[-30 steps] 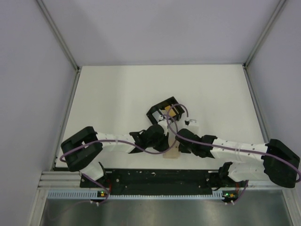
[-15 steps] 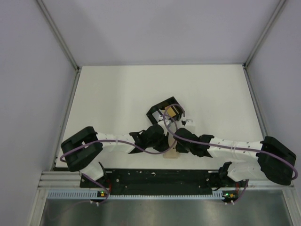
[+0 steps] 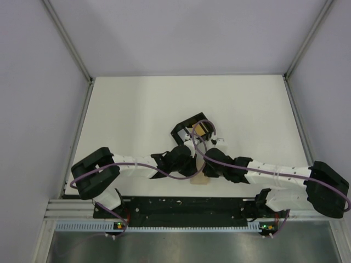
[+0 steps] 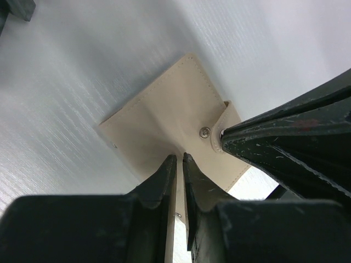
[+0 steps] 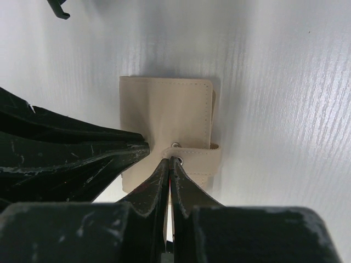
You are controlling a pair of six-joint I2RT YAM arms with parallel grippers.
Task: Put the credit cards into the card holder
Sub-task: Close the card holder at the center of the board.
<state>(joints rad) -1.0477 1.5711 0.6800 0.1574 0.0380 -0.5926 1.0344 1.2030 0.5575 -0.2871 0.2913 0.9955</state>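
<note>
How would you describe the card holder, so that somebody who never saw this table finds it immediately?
On the white table, look at its near edge, where the left gripper and the right gripper meet. Both pinch the card holder: a flat beige sleeve with stitched edges and a small metal snap. The tray behind it is black and open instead.

The card holder point(image 5: 164, 109) lies flat on the table point(image 3: 131, 109) near its front edge, between the left gripper point(image 4: 179, 156) on its left and the right gripper point(image 5: 169, 160) on its right (both tips near the snap point(image 4: 204, 132)). Behind it stands the tray point(image 3: 177, 131), with the credit cards point(image 3: 201, 130) inside.
</note>
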